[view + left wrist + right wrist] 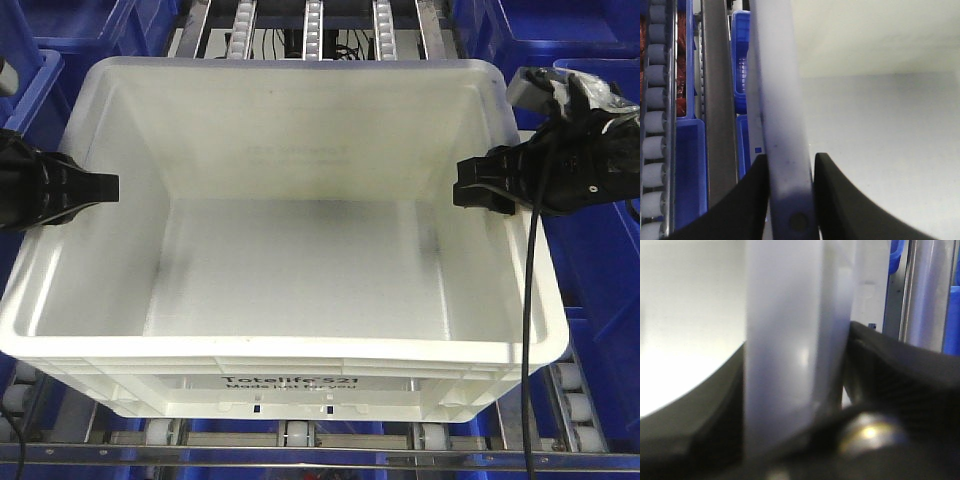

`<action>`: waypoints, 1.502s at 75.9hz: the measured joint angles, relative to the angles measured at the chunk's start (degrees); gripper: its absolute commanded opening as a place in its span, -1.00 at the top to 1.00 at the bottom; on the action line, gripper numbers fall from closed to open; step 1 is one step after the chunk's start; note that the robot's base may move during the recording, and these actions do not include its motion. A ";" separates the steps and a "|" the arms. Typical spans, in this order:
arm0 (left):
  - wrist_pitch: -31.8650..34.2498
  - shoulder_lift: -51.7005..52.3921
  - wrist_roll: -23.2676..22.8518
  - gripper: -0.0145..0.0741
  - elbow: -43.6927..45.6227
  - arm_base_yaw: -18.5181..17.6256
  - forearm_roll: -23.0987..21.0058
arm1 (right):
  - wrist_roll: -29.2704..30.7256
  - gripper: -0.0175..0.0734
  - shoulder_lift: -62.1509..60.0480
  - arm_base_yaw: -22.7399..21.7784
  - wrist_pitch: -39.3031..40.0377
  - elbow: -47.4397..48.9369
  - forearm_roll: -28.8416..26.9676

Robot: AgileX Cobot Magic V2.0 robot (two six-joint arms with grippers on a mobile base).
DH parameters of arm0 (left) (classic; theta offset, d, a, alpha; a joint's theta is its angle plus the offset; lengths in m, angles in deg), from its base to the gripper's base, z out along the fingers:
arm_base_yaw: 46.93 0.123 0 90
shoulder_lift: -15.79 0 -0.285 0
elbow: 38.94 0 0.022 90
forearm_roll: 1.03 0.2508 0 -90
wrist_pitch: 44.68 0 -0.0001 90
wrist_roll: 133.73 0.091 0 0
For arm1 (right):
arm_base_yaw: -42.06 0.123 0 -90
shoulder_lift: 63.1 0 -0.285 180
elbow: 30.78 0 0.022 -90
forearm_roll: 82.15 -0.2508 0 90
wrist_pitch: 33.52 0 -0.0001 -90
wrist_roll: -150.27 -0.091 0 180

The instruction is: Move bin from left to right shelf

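Observation:
The bin (300,260), a large white crate with black "Totelife 521" print on its near side, fills the front view and holds nothing. It sits over a roller rack (310,25) that has black cables at its far end; whether this is the right shelf I cannot tell. My left gripper (95,188) is shut on the bin's left rim (780,100), one black finger (752,200) on each side of the wall. My right gripper (478,190) is shut on the right rim (782,315). In the wrist views each rim fills the gap at the left gripper (790,167) and the right gripper (790,390).
Dark blue crates (595,300) stand on both sides and at the back corners (40,30). A steel crossbar (300,456) and white rollers (575,405) run below the bin's near edge. A black cable (527,330) hangs from the right arm. A roller track (655,100) lies left of the bin.

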 measured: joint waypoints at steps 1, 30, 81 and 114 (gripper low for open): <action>0.00 0.00 0.00 0.69 0.00 0.00 0.00 | 0.00 0.63 -0.01 0.00 -0.15 0.00 0.00; -2.20 4.24 -0.30 0.69 0.00 0.00 -0.59 | -1.30 0.63 -4.25 -0.07 -2.90 0.00 0.37; -7.41 10.88 -1.81 0.69 0.00 0.00 -0.86 | -3.22 0.63 -8.92 0.00 -7.17 0.00 0.04; -9.15 11.33 -2.09 0.69 0.00 -0.24 -1.05 | -5.30 0.63 -11.10 0.00 -8.82 0.00 0.96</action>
